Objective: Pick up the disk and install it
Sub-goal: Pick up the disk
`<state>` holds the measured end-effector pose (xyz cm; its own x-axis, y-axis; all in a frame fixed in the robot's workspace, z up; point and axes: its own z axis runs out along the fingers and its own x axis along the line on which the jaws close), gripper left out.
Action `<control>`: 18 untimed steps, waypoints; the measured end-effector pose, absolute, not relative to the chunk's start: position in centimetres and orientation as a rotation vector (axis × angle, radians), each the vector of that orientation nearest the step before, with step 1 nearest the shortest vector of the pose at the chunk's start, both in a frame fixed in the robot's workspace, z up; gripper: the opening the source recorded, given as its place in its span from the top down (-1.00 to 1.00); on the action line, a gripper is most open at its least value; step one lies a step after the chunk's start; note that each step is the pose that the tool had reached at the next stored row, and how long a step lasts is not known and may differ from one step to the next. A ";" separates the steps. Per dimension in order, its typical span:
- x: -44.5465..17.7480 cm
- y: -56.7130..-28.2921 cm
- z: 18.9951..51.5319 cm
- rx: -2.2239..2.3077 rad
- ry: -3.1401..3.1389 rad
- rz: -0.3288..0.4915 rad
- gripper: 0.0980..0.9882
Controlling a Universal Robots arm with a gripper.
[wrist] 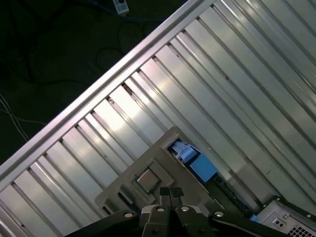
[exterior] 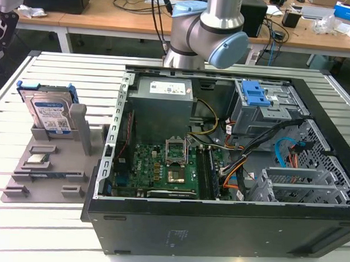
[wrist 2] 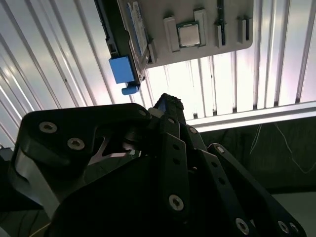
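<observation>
End effector (wrist: 171, 191) is closed on nothing. I see the disk (exterior: 49, 110) standing in the grey holder (exterior: 49, 183), long axis near vertical, label facing outward, apart from the end effector.

A slatted aluminium table (exterior: 60, 72) catches bright light along its ribs. Behind it in the exterior view stand pale wooden desks (exterior: 104, 19) strewn with black cables (exterior: 126, 3). Below the table edge lies a dark floor (wrist: 54, 44).

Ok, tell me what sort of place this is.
Probably a robotics lab for computer assembly: an open computer case sits on a slatted metal table, the disk stands in a grey fixture beside it, and cluttered wooden desks run behind.
</observation>
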<state>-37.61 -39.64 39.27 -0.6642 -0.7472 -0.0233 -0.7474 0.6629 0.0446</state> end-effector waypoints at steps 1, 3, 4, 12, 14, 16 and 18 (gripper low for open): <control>-37.6 -39.6 39.3 -1.314 2.850 0.079 0.98; -37.6 -39.6 39.3 -1.355 2.831 0.079 0.98; -37.6 -39.6 39.3 -1.366 2.826 0.079 0.98; -37.6 -39.6 39.3 -1.467 2.777 0.079 0.98; -37.6 -39.6 39.3 -1.497 2.762 0.079 0.98; -37.6 -39.6 39.3 -1.523 2.748 0.079 0.98; -37.6 -39.6 39.3 -1.569 2.723 0.079 0.98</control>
<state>-37.61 -39.64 39.27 -0.5021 -0.8645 -0.0233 -0.8644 0.5009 0.0446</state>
